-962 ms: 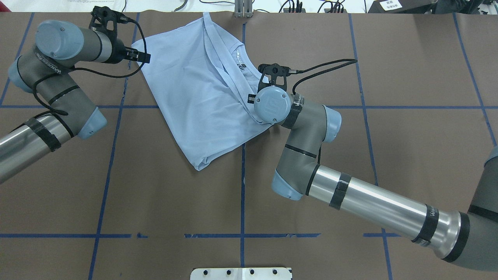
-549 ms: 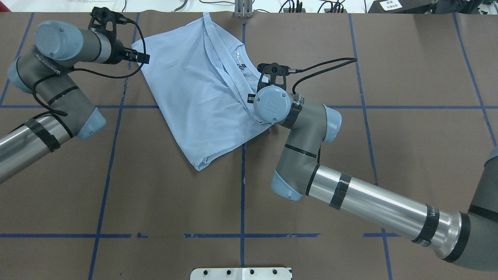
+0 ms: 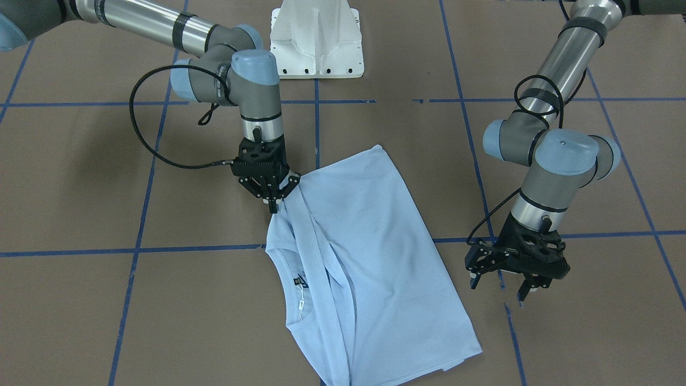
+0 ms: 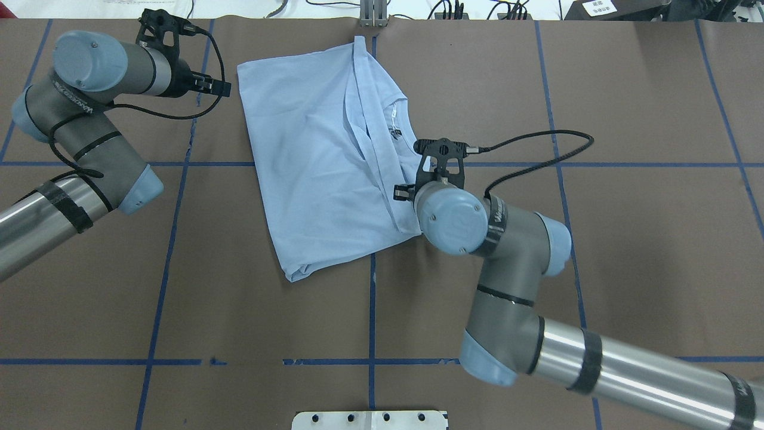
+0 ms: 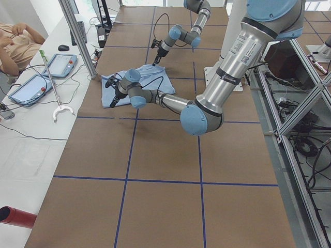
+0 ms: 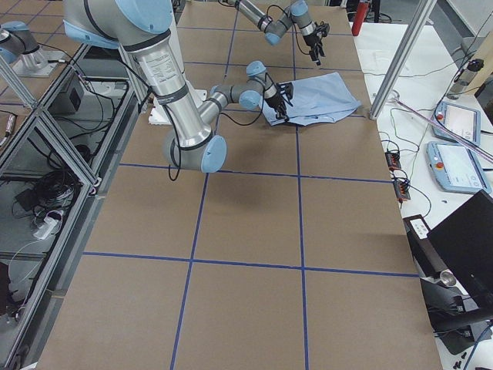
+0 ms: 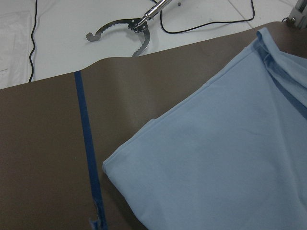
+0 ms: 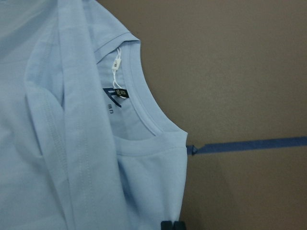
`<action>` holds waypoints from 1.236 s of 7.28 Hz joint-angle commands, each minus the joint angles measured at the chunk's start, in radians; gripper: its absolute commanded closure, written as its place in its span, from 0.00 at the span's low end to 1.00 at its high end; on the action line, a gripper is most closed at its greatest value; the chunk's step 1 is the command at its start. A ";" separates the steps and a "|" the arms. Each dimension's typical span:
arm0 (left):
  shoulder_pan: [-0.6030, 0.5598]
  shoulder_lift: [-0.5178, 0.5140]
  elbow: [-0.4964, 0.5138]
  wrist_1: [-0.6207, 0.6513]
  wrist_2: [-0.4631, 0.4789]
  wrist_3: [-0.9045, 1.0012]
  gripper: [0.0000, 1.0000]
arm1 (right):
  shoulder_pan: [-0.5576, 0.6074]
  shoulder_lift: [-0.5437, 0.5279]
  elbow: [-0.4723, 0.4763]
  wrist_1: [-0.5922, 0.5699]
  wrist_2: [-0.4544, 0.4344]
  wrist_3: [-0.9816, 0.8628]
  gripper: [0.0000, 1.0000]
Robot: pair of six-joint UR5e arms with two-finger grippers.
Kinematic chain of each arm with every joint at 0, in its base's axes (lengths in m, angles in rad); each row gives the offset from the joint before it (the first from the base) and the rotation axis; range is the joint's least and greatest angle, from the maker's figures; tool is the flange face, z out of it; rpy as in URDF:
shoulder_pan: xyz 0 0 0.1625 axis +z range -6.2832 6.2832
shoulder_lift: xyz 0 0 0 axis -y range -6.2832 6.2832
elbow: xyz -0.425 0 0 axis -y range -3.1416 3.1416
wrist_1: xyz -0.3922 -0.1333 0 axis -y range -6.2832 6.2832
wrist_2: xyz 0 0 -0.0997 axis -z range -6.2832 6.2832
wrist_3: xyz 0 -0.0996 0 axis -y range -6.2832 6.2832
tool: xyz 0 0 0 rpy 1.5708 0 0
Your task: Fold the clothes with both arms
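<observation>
T-shirt (image 4: pixel 310 167) flat on brown table (image 4: pixel 627 251), on the far half across from the white base (image 3: pixel 316 40), roughly in line w/ base centre.

Vs. half a sec ago:
- Swung round and slid. Corner nearest base now closer to base, far tip shifted toward robot's right.
- Corner that touched L gripper (image 3: pixel 498 289) now apart from it, w/ a strip of bare table between.
- R arm (image 4: pixel 519 251) pulled back toward base and to the right, taking the cloth along.
- L gripper unmoved.

L gripper: fingers spread wide, nothing between them, low over bare table just beside shirt's side edge, farther from base than R gripper.

R gripper (image 3: pixel 274 206): jaws closed on shirt's shoulder edge beside the collar (image 8: pixel 144 110), cloth drawn to a point at the tips. Collar label facing up, a folded band of cloth running alongside it.

Edges: far tip of shirt near the table's edge farthest from base, just short of the metal post (image 4: pixel 373 15) — not over the edge.

Room: broad stretch of brown table between shirt and base, more out to both sides. Blue tape line (image 4: pixel 371 298) running from shirt's near edge back toward base.
</observation>
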 commanded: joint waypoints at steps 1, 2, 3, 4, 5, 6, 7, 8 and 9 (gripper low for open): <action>0.000 0.001 -0.014 0.000 0.000 -0.002 0.00 | -0.170 -0.207 0.225 -0.023 -0.153 0.063 1.00; 0.000 0.001 -0.022 0.000 0.000 -0.002 0.00 | -0.207 -0.277 0.268 -0.023 -0.186 0.069 1.00; 0.000 0.011 -0.034 0.000 0.000 -0.002 0.00 | -0.208 -0.313 0.270 -0.020 -0.190 0.069 1.00; 0.000 0.014 -0.042 0.000 0.000 -0.002 0.00 | -0.208 -0.316 0.273 -0.020 -0.190 0.068 1.00; 0.001 0.019 -0.047 0.000 0.000 -0.002 0.00 | -0.209 -0.310 0.282 -0.020 -0.190 0.068 0.01; 0.001 0.019 -0.050 0.000 0.000 -0.002 0.00 | -0.208 -0.312 0.345 -0.023 -0.180 0.062 0.00; 0.001 0.021 -0.051 0.002 0.000 -0.002 0.00 | -0.208 -0.315 0.386 -0.025 -0.178 0.048 0.00; 0.001 0.021 -0.051 0.002 0.000 -0.002 0.00 | -0.247 -0.316 0.390 -0.025 -0.186 -0.001 0.00; 0.003 0.021 -0.050 0.002 0.000 -0.002 0.00 | -0.310 -0.316 0.387 -0.037 -0.242 -0.075 0.09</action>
